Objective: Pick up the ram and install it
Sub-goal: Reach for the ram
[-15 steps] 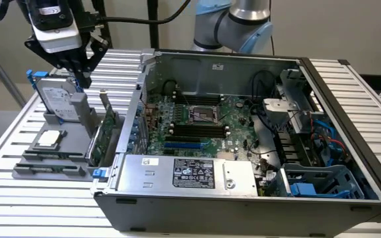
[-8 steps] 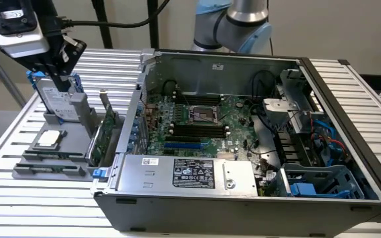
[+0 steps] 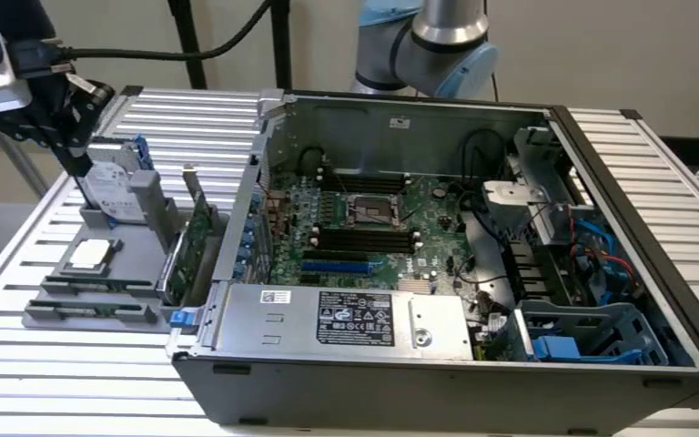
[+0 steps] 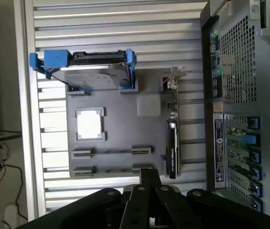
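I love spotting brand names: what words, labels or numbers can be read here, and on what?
Nothing reads clearly.
Black label on the silver power supply: print too small.
White label on the hard drive: blurred.
Sticker on the computer case's back panel: too small.

Exterior view high, oblique over case [image 3: 447,393] and tray [image 3: 88,293]; wrist view straight down on both.

Holds the hand [image 3: 83,177] pointing straight down outside the computer case [image 3: 447,391], off its side on the exterior view's left and near its far corner; bends the grey-and-blue arm [image 3: 440,41] behind the case's far wall
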Tool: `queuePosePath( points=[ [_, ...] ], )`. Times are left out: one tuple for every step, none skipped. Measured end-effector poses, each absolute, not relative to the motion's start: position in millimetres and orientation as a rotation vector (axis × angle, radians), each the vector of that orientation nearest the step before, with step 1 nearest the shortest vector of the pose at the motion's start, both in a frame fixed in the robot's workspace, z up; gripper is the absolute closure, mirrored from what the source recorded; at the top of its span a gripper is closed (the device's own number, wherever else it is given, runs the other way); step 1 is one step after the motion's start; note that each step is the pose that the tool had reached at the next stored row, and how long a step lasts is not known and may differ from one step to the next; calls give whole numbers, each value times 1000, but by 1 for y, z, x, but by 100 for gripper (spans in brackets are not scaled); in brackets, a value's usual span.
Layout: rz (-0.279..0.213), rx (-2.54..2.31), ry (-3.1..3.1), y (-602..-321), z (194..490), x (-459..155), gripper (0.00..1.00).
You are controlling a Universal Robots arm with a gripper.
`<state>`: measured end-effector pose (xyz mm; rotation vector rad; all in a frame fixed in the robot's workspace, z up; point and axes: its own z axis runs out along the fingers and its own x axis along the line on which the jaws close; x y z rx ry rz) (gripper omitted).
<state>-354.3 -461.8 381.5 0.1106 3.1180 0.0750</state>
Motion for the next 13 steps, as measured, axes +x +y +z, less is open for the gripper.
queuePosePath(
  points=[
    [75,111,3118,-463,381,-359,100],
    [75,111,3118,-463,380,-363,100],
    [75,111,3118,-464,379,-368,100],
    [75,111,3118,-465,378,-373,100],
    [75,111,3118,-465,377,-377,100],
    [75,111,3118,-466,376,-382,100],
    [75,110,3118,-466,375,-386,100],
    [75,110,3118,-467,373,-391,100],
    [75,111,3118,-468,372,-395,100],
    [75,111,3119,-469,372,-397,100],
    [74,110,3119,-471,371,-398,100],
    [74,111,3121,-472,370,-399,100],
    [74,111,3122,-474,369,-399,100]
  ],
)
